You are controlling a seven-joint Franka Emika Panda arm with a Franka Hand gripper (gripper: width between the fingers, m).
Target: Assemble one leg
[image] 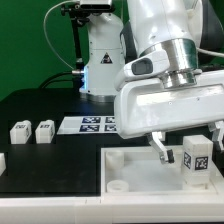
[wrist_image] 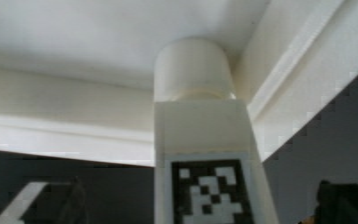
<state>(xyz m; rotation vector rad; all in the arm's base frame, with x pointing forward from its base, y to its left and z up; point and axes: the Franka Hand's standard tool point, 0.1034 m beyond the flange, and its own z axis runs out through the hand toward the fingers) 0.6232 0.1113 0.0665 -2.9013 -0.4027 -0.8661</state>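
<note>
One leg [wrist_image: 208,120] stands between the open fingers, its rounded tip set against the tray [wrist_image: 87,60] in the wrist view and its tagged end nearest the camera. The gripper [image: 172,153] is spread wide and grips nothing; in the wrist view a dark fingertip [wrist_image: 34,203] shows on either side of the leg, clear of it. In the exterior view the leg [image: 195,156] sits between the gripper's open fingers, upright on the tray [image: 130,170], near a corner.

As a judgement, the leg looks placed at its socket and just let go. Whether it is fully seated or screwed home is hard to tell, since the joint is hidden where the tip meets the tray. What may be left is a check or a final twist, then pulling the arm away.

The leg is smooth white plastic, a squarish post with a domed end and a black-and-white square tag. The tray is matte white with raised ridges. Well away from the gripper, two spare legs [image: 19,131] [image: 44,131] sit on the black table [image: 40,105], and the marker board [image: 92,124] lies flat between them and the arm.
</note>
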